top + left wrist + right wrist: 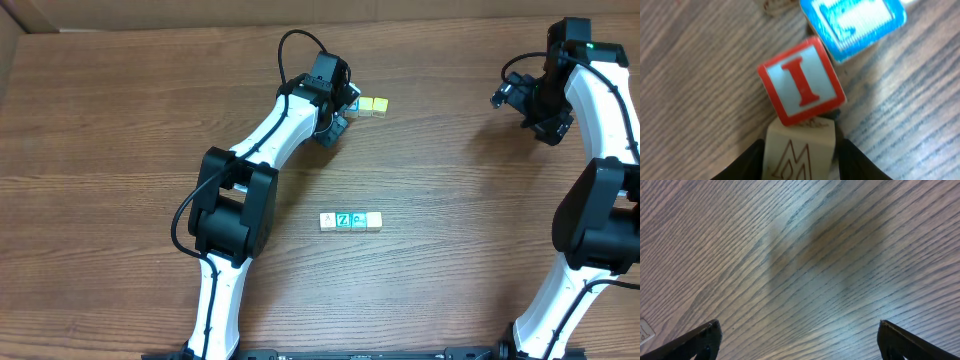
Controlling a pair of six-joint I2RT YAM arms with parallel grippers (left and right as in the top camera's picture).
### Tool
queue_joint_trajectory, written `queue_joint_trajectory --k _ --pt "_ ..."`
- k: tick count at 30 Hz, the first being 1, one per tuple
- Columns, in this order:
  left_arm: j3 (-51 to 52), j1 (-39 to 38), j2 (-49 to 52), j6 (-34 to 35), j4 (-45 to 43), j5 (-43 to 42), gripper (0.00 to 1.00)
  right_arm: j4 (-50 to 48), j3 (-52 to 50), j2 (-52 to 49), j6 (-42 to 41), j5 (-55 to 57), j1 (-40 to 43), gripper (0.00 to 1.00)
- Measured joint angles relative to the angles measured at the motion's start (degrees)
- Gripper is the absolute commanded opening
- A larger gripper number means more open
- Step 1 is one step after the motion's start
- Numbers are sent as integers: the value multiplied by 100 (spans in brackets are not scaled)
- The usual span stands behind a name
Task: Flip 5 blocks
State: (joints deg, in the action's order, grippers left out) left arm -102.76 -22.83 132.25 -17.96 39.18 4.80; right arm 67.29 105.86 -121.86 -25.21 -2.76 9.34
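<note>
Probably light, stiff, slick: pale cream wooden M-marked cube (pixel 797 155); left end effector (pixel 801 146) pinches its flat sides; right end effector (pixel 799 327) gapes, empty.

Overhead straight down over table (pixel 120 100); both wrist views close, angled downward.

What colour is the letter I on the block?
The letter I is red; the left wrist view shows it best.

Wood-grain table (pixel 450 200) — a yellow cube (pixel 380 105), a red-bordered I cube (pixel 801 81)
</note>
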Motion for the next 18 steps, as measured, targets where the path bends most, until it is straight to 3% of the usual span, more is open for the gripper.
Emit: queue_joint_trajectory --k 5,10,18 --pt "0 0 0 0 -197 0 42 0 0 0 -2 0 0 100" --pt "0 0 0 2 -260 0 31 0 0 0 0 0 0 100" --pt "0 0 0 79 -2 0 31 0 0 0 0 -2 0 100"
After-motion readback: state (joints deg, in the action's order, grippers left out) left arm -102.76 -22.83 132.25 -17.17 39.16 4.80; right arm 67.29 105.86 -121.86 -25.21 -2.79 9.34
